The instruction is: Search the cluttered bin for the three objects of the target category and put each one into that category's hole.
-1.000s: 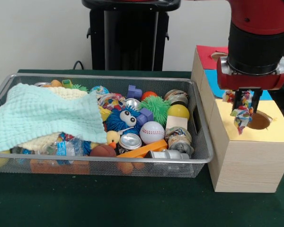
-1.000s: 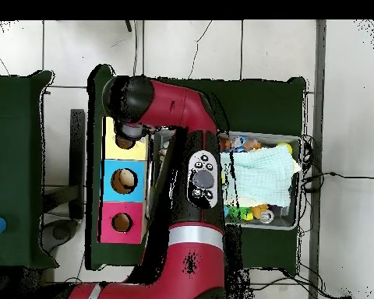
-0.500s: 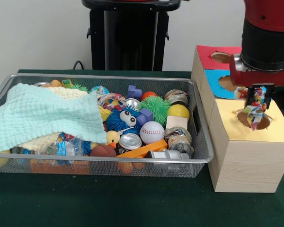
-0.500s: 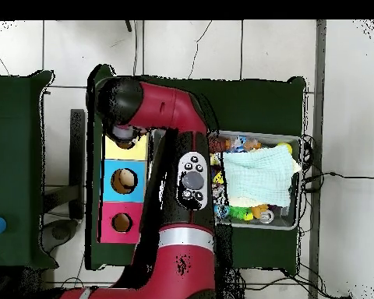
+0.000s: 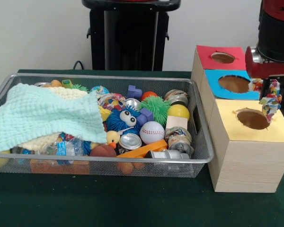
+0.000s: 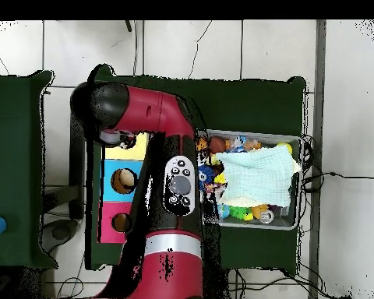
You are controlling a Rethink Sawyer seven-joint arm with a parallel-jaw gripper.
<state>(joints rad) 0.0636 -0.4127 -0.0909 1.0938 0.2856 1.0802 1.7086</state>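
1. Multicoloured knotted rope toy (image 5: 272, 100): hangs from the gripper (image 5: 270, 94), which is clenched on it, at the right rim of the yellow-topped wooden box's hole (image 5: 252, 118).
2. Blue hole (image 5: 234, 83) and red hole (image 5: 223, 57): behind the yellow one, apart from the toy.
3. Wire mesh bin (image 5: 204, 156): left of the box, holding a pale green knitted cloth (image 5: 42, 115), a white baseball (image 5: 152, 132) and mixed clutter.

The wire bin (image 5: 202, 156) fills the frame's left and centre, a cloth (image 5: 42, 116) over its left half. The three-hole box (image 5: 244, 158) stands touching its right side, holes running front to back.
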